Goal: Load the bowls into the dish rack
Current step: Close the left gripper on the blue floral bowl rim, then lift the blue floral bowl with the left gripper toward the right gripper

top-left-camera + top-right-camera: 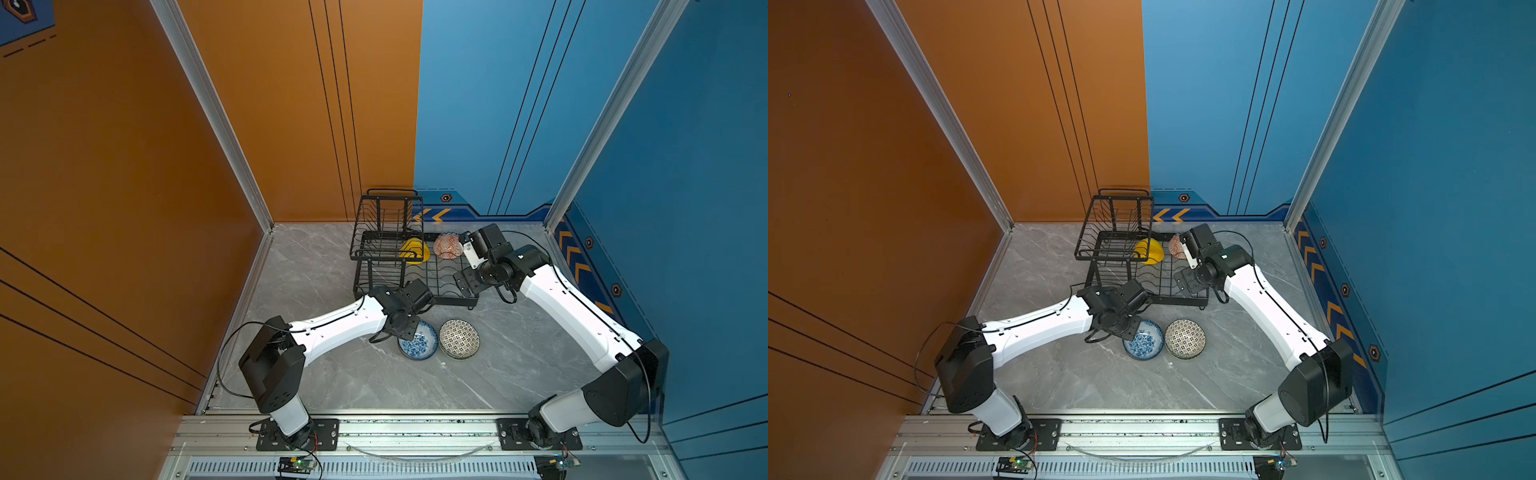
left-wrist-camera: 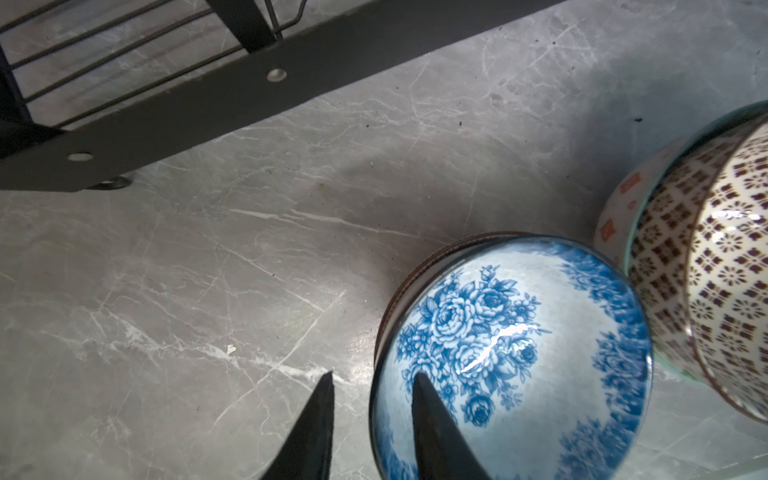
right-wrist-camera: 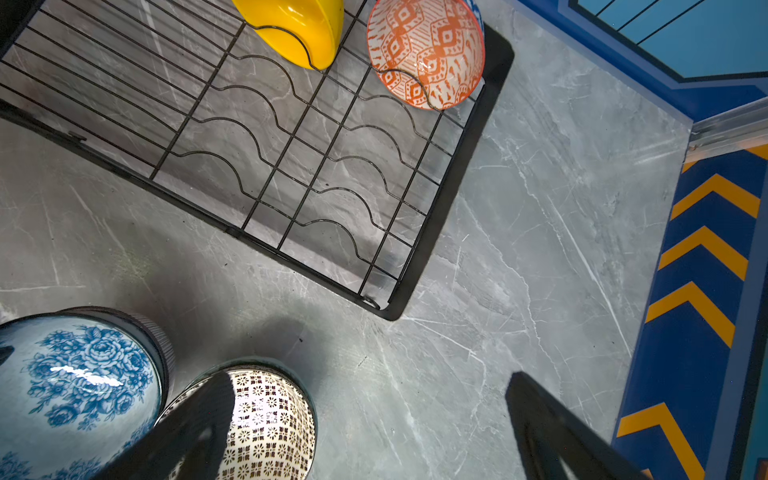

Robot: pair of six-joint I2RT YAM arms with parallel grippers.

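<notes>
You've got an orange wall (image 1: 124, 166) left, blue wall (image 1: 478, 104) back & right w/ yellow chevrons (image 3: 715, 185), grey marble floor (image 1: 332, 382), alu posts (image 1: 216, 116).

The grey marble table (image 1: 353, 386) carries the rack (image 2: 208, 108) far centre, and nearer, side by side, two bowl stacks: blue stack (image 1: 419, 341) left, black-white stack (image 1: 459, 338) right.

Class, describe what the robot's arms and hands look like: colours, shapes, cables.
The left arm and right arm have glossy white shells, black joint housings and black bases, with thin black cables looping alongside. The left hand and right hand each end in two dark, tapering, pointed fingers.
</notes>
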